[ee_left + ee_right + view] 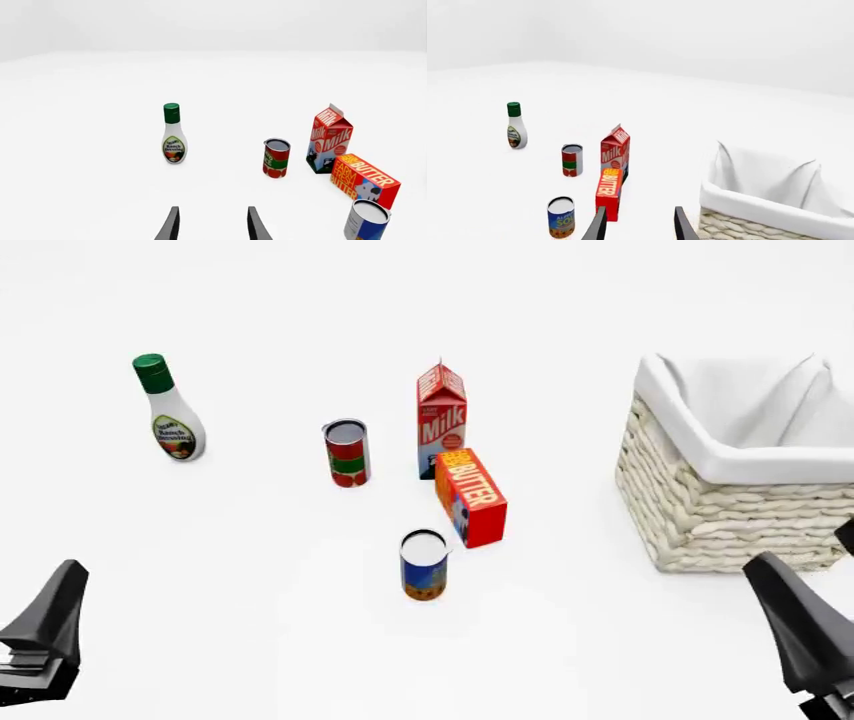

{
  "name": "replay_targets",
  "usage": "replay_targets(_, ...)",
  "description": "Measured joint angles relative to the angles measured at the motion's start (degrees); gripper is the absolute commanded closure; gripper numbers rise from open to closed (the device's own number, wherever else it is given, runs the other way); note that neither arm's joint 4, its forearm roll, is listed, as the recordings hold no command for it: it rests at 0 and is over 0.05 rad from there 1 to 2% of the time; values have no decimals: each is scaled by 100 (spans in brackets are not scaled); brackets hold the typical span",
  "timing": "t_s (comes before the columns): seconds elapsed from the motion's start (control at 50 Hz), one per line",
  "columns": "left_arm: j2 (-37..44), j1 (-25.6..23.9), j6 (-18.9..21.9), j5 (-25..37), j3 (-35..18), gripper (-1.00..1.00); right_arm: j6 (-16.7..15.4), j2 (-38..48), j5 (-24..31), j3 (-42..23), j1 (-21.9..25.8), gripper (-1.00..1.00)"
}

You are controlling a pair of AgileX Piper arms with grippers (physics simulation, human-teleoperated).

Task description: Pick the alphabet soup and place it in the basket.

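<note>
Front view: alphabet soup (423, 564) upright, long axis vertical, ahead of and between both grippers, just beside the butter box (471, 497). Somewhat nearer the right gripper; ahead of the left one and off to its right, well apart. Right gripper (639, 224): can ahead, off to its left; basket (694, 510) ahead to its right. Both sets of jaws parted, holding nothing.

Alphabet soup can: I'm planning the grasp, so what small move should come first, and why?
Probably bring the right gripper forward and left toward the alphabet soup can. Its jaws stand open and empty, the can stands upright and untouched near the butter box, and the basket is on that arm's side.
</note>
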Motion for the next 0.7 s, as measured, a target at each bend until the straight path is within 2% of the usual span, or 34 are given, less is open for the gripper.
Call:
replay_targets(0.22,0,0,0,0,0,-100,-34,383,-428,100,524,-100)
replay_targets(0.7,0,0,0,0,0,-100,-145,2022,-2050,180,1384,-100)
